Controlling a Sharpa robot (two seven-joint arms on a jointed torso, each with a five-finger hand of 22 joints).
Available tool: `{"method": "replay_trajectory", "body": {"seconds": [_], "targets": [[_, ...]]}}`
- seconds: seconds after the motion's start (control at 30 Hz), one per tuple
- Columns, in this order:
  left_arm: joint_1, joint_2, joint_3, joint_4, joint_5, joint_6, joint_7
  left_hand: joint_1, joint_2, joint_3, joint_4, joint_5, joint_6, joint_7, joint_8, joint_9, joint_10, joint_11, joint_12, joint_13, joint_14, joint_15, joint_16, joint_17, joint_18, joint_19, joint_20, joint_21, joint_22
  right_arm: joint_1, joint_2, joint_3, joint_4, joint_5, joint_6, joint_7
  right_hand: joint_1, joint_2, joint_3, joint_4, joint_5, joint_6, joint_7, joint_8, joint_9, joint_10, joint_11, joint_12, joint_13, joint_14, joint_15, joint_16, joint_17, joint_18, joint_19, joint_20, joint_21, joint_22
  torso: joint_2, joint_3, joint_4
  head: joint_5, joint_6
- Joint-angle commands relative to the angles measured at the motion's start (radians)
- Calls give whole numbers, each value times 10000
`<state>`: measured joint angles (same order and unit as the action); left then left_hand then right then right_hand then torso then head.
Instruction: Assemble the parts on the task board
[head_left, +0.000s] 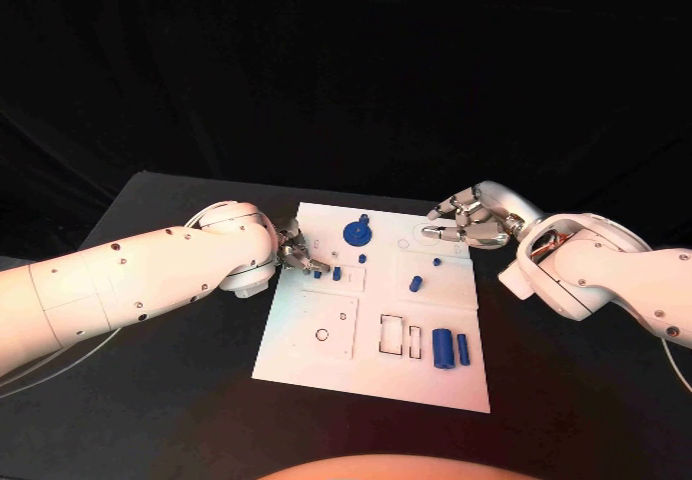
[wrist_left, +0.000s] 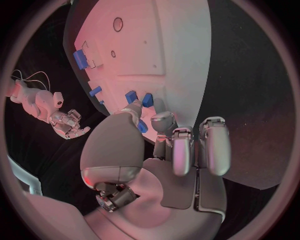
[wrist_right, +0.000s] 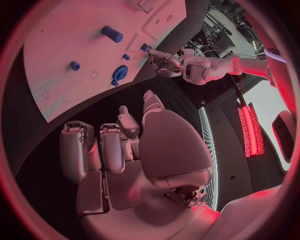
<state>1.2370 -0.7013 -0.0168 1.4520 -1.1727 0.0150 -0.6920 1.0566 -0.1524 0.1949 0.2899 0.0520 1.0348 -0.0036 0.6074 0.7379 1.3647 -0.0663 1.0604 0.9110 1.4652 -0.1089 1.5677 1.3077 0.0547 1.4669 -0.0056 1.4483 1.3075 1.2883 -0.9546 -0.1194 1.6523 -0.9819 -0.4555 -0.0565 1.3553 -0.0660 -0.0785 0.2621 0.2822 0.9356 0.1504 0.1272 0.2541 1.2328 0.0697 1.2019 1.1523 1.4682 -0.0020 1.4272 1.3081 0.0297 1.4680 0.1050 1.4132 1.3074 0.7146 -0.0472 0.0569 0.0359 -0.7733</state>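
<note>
1. Task board (head_left: 325, 345): white plate lying flat mid-table on the black table (head_left: 173, 400), long side running away from the robot.
2. Round blue part (head_left: 356, 235) near the board's far edge; small blue part (head_left: 415, 283) near the middle; two blue blocks (head_left: 450, 348) lying side by side at the near right corner.
3. Left hand (head_left: 293, 255) at the board's left edge, fingertips (wrist_left: 164, 120) down among small blue parts (wrist_left: 139, 98); touching or just beside them, cannot tell which. Grip on any piece not discernible.
4. Right hand (head_left: 469, 222) at the far right corner of the board, fingers (wrist_right: 103, 150) curled loosely, apart from the thumb, nothing seen in them.
</note>
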Motion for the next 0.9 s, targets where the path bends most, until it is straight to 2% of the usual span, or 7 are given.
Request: {"method": "replay_trajectory", "body": {"seconds": [0.03,0.33,0.6,0.67,0.73,0.83,0.9], "targets": [[-2,6,8,44,297,-384,162,-149,115,-463,15,-4,-1,18,-36,21,-52,0,46,7,1056,-89,31,2631,-71,180,-52,-27,518,-10,8,0,-2,-71,47,96,-2,82,-67,-1,34,43,-22,35,9,-20,-41,-9,0,493,-68,-39,387,133,-1,-56,-49,1575,3,4,-3,-13,13],[3,-118,56,129,418,-845,299,-281,392,-1032,17,-2,-36,25,-58,45,-101,8,1,-75,1056,-86,31,2631,-59,163,-64,-61,474,-11,-4,0,-17,-71,46,77,-20,83,-80,8,36,43,-23,37,10,-24,-41,-12,-5,484,-69,-60,360,138,-12,-56,-69,1563,6,2,-5,-74,52],[37,-237,190,306,451,-1769,791,210,607,-1242,-7,-2,-346,144,-145,72,-560,112,-596,-808,1056,-10,31,2631,44,-54,-43,-383,-4,-12,18,0,-71,-71,42,71,-22,84,-85,9,37,43,-23,38,11,-26,-42,-13,-8,480,-69,-71,347,139,-15,-57,-76,1559,0,8,-4,-157,130],[46,-255,212,352,476,-2021,1420,443,651,-1306,-13,3,-572,231,-206,58,-919,189,-1055,-1370,1050,51,14,2614,122,-223,-22,-634,-366,-12,16,0,-77,-71,31,76,-22,84,-85,9,37,43,-23,38,11,-26,-42,-13,-8,480,-69,-71,347,139,-15,-57,-76,1559,1,7,2,-201,151],[51,-228,224,403,453,-2480,2363,1094,839,-1152,-180,75,-1191,503,-456,-55,-1958,388,-2184,-2579,547,216,-1257,1373,501,-1149,71,-1943,-2234,-12,10,0,-80,-71,12,83,-22,84,-85,9,38,43,-23,38,11,-26,-42,-14,-8,480,-69,-71,346,140,-16,-57,-76,1559,0,4,11,-252,178],[54,-103,226,438,340,-3058,3894,2433,884,-707,-470,29,-2097,995,-1083,-567,-3313,967,-2900,-2959,-927,669,-3956,-991,1078,-3211,446,-4869,-5720,-12,7,0,-88,-69,-2,108,-20,86,-87,7,43,43,-23,39,11,-51,-43,-40,-38,466,-70,-109,292,157,-57,-57,-143,1517,1,-7,12,-311,194],[55,-39,215,430,261,-3192,4408,2973,743,-502,-538,-21,-2268,1172,-1543,-1065,-3861,1164,-3303,-3247,-1792,850,-5354,-2174,1214,-3820,632,-5882,-6659,-12,8,0,-90,-67,4,115,-4,96,-89,-3,56,43,-25,43,13,-90,-44,-80,-83,441,-72,-171,211,178,-108,-58,-226,1465,1,-9,0,-329,201]]}}
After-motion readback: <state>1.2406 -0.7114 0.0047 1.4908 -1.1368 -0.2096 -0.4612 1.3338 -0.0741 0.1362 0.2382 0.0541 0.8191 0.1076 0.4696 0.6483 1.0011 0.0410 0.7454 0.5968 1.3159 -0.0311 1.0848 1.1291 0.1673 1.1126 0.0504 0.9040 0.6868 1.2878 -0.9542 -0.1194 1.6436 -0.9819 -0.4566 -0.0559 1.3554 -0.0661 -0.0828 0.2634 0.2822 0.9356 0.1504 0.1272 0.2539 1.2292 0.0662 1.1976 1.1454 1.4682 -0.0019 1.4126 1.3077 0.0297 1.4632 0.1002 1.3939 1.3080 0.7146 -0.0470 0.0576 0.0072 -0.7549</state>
